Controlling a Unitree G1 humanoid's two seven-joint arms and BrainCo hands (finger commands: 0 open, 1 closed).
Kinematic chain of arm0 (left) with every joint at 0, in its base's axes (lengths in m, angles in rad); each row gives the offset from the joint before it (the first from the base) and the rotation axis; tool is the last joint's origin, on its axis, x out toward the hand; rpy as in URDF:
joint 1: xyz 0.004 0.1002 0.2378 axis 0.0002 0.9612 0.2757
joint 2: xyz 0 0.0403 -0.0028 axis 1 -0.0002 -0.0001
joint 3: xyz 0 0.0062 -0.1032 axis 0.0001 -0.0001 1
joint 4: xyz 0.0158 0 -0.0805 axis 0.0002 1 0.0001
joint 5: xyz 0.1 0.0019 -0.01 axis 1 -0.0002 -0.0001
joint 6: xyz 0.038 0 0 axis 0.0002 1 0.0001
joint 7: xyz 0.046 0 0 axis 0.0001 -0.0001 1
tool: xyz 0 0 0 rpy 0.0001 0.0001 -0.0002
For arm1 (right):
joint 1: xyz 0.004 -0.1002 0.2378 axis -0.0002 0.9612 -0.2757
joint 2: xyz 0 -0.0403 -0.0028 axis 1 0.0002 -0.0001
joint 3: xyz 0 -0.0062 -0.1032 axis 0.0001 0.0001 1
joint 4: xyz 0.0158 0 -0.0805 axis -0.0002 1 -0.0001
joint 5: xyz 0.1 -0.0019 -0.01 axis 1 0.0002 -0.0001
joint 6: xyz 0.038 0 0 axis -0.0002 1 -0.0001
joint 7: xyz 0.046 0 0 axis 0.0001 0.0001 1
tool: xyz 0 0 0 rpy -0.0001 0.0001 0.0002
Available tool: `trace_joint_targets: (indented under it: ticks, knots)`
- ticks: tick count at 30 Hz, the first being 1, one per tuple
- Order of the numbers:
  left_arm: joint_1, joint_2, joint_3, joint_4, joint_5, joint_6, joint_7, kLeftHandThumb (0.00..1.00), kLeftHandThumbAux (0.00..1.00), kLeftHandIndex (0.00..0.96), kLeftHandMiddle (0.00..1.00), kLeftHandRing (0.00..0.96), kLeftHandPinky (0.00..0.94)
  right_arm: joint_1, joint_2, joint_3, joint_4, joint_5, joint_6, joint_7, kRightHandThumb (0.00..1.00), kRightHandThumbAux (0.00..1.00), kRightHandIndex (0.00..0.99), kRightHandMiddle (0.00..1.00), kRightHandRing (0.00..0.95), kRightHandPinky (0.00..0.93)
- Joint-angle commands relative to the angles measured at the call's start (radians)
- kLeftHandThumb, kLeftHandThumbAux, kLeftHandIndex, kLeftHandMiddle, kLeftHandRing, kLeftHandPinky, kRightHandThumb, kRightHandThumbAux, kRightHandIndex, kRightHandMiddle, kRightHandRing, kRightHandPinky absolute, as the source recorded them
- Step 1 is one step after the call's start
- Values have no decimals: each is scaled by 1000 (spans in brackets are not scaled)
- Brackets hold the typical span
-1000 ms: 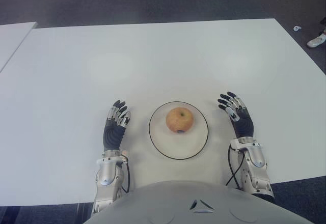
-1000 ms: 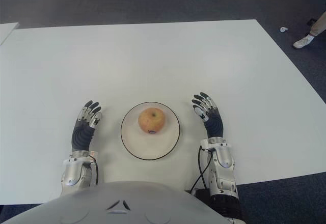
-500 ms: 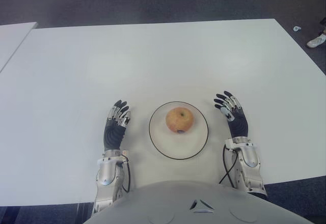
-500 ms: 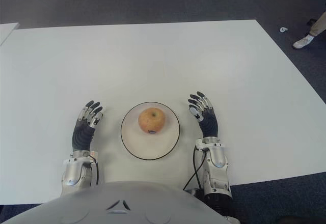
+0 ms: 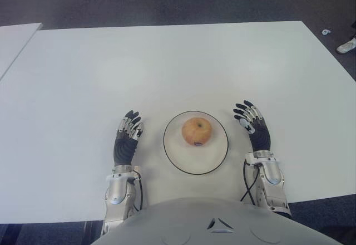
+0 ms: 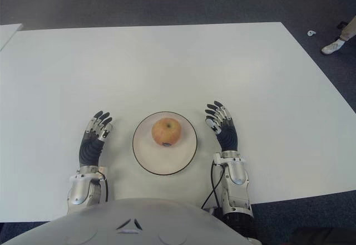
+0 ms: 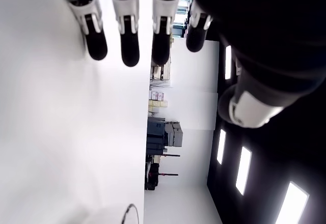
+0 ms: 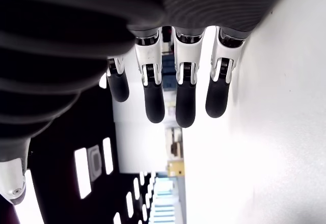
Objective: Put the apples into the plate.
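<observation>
The single apple sits in the white plate between the empty, straight-fingered left hand and right hand, the right having drawn slightly closer to the plate, suggesting the placement is finished.

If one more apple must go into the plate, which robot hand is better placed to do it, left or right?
Neither has a clear advantage. The left robot hand and right robot hand flank the plate, both open and empty. The only visible apple already sits in the plate, so nothing remains to pick on the table.
</observation>
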Motion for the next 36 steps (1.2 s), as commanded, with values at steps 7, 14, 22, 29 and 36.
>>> trace_joint_targets:
  ticks: [7,14,22,29,36]
  knots:
    - [20,2,-20,-9,12,12,-11,255,556,138,175,173,188,31,4,-2,32,-2,34,-3,319,535,154,265,267,297]
    - [39,0,-27,-22,4,13,-9,261,551,149,180,178,176,32,-8,-5,5,6,64,8,312,525,151,261,261,282]
    - [48,4,-29,-27,19,3,-6,238,541,148,169,166,173,42,-16,-4,-29,2,104,12,304,527,147,261,265,286]
    - [53,3,-27,-32,35,1,4,229,536,168,170,164,178,47,-17,-4,-46,-1,121,7,302,525,138,250,252,275]
    - [59,-3,-27,-38,27,0,2,238,542,170,183,181,201,52,-17,-7,-57,7,138,10,301,529,134,253,258,272]
